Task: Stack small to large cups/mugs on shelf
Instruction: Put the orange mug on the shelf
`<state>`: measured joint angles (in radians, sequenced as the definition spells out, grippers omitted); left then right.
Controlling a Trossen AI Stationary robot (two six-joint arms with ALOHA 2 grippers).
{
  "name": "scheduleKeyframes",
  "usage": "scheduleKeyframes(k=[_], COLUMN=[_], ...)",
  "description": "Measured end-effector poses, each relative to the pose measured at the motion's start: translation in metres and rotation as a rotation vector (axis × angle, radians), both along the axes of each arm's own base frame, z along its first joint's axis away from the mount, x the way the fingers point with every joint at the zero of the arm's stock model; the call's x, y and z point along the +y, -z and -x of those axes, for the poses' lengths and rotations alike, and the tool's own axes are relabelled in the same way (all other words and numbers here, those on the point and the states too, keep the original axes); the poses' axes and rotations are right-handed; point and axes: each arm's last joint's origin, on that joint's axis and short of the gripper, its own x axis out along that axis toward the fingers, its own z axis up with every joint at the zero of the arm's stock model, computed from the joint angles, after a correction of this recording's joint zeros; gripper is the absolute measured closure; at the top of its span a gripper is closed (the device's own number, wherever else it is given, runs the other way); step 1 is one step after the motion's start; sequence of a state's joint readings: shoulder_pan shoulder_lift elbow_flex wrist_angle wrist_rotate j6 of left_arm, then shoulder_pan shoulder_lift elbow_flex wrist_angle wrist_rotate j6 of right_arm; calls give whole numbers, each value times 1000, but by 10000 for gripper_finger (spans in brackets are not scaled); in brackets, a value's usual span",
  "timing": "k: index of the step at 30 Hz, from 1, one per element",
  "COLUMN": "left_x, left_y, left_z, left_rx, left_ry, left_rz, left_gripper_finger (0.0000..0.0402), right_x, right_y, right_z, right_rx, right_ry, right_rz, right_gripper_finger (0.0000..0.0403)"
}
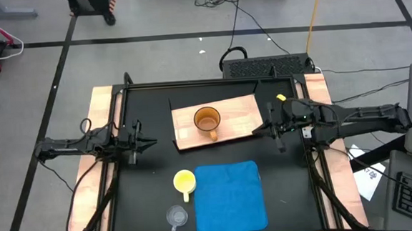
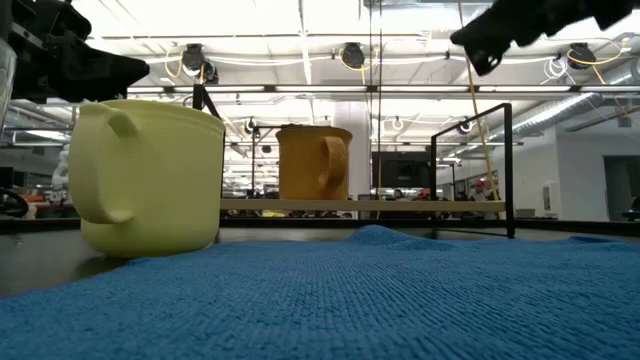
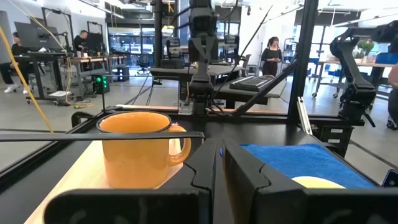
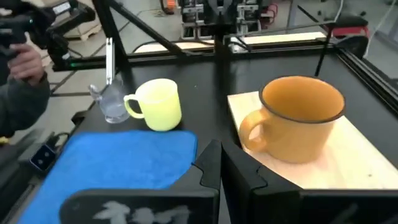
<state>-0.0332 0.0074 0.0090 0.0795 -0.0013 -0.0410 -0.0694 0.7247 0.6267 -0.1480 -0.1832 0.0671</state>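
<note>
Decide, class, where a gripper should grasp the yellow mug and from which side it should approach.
Grip the yellow mug by its rim wall on the side away from the handle, coming straight down from above. It stands upright with its mouth open, its handle points toward the nearby clear cup, and the blue mat lies close alongside.

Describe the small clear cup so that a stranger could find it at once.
Find the blue cloth mat on the black table. Off its left edge stands the yellow mug, and just beyond that mug, toward the table's near edge, is the small clear cup. It alone is see-through.
</note>
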Motion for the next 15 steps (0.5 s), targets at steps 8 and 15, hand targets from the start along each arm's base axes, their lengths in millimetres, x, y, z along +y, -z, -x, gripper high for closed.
scheduleKeyframes(k=[8, 15], left_x=[0, 0], left_y=[-1, -1], left_z=[0, 0], left_rx=[-7, -7], left_ry=[0, 0], left_rz=[2, 0], left_gripper_finger=[369, 369], right_x=[7, 7], right_y=[30, 51], right_z=[11, 18], right_rx=[-79, -144], right_ry=[-52, -50], right_rz=[51, 60], right_gripper_finger=[403, 403])
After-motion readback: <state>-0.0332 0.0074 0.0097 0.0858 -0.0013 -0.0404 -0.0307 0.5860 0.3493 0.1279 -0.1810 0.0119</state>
